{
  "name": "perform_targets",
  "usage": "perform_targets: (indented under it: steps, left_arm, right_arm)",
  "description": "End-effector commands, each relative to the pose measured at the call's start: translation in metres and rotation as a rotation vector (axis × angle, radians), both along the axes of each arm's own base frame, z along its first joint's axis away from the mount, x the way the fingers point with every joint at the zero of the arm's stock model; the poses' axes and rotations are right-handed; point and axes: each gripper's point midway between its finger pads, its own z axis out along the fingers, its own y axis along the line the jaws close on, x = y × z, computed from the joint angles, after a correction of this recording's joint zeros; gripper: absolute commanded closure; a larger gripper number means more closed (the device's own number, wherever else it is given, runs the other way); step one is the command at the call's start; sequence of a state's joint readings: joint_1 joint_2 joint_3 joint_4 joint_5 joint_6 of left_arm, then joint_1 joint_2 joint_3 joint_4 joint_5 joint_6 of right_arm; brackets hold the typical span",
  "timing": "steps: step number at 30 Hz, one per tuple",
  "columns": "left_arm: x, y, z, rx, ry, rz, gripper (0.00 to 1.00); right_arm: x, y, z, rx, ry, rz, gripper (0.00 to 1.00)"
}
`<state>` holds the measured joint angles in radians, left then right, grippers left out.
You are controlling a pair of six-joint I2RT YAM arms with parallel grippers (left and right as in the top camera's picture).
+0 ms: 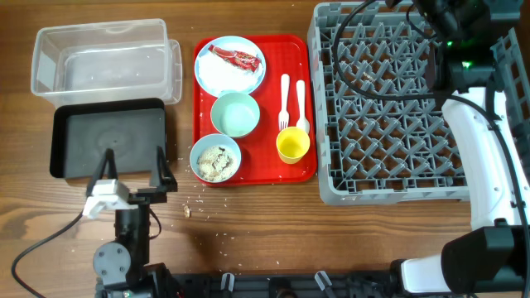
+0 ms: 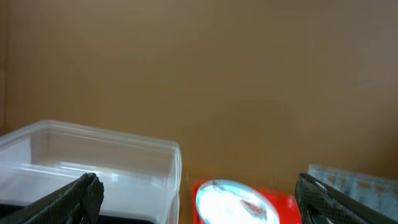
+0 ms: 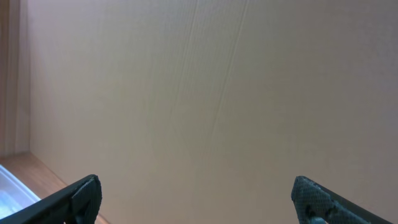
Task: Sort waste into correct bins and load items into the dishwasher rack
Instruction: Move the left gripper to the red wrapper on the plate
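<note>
Left gripper point(image 1: 133, 159) jaws wide apart, empty, over near edge of shallow black rect. tray point(image 1: 83, 136); right gripper point(image 3: 196, 186) also spread, empty.

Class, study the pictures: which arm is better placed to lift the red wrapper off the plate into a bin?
Probably left. The left gripper, open, hangs over the black tray, beside the clear tub and nearer the wrapper; the right arm stands over the rack, farther off.

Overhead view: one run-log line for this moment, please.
left gripper open | right gripper open | dishes on red tray | dishwasher rack unloaded
</note>
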<state>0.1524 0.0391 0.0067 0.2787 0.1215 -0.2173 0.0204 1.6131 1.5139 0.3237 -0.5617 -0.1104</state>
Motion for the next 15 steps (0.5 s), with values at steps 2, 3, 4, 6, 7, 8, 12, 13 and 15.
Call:
perform_targets:
  steps: [2,3,4,6,7,8,12,13,15]
  left_arm:
    - [0.008,0.007,0.026,-0.083,-0.010,0.017,0.00]
    - [0.012,0.008,0.033,-0.085,0.004,0.017,0.00]
    - [0.020,0.009,0.043,-0.087,0.024,0.018,0.00]
    - [0.049,0.012,0.068,-0.088,0.081,0.014,0.00]
    - [0.065,0.008,0.079,-0.051,0.106,-0.014,0.00]
    - [0.084,0.003,0.089,-0.013,0.134,-0.054,0.00]
    - [0.165,-0.007,0.116,-0.015,0.280,-0.186,0.00]
    - [0.188,-0.007,0.119,-0.024,0.333,-0.208,0.00]
    - [0.229,-0.012,0.121,0.005,0.433,-0.276,0.00]
  right_arm:
    - [0.002,-0.008,0.008,0.045,0.015,0.013,0.00]
    - [0.002,-0.010,0.010,0.061,0.023,0.013,0.00]
    - [0.002,-0.011,0.011,0.070,0.028,0.014,0.00]
    - [0.001,-0.011,0.013,0.076,0.040,0.017,0.00]
    - [0.001,-0.011,0.012,0.082,0.060,0.018,0.00]
    - [0.001,-0.010,0.012,0.087,0.088,0.018,0.00]
    - [0.002,-0.013,0.007,0.091,0.186,-0.004,0.00]
    - [0.002,-0.014,0.006,0.094,0.211,-0.015,0.00]
    - [0.003,-0.018,0.001,0.098,0.261,-0.041,0.00]
